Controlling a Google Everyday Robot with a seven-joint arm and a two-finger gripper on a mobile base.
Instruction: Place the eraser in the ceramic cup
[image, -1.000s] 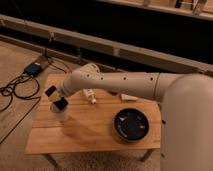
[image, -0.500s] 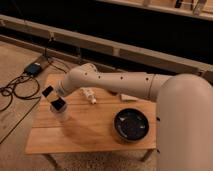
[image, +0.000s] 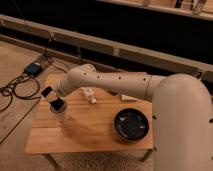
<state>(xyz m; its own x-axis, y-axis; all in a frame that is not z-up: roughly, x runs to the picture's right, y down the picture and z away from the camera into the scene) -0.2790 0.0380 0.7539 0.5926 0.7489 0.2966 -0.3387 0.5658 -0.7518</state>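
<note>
The big white arm (image: 150, 95) reaches across the wooden table (image: 85, 132), with the dark bowl (image: 131, 124) on its right side. The gripper (image: 56, 102) hangs right over the white cup (image: 60, 112) at the left edge; can't tell about its fingers or spot the eraser.

The pale arm (image: 117, 85) reaches in from the right side, its thick upper segment filling the lower right corner and its forearm stretching across the back half of the worktop (image: 90, 135) toward the left edge. The wrist bends downward there, and the end effector (image: 56, 102) hangs low over the worktop's left part, near the left edge.
</note>
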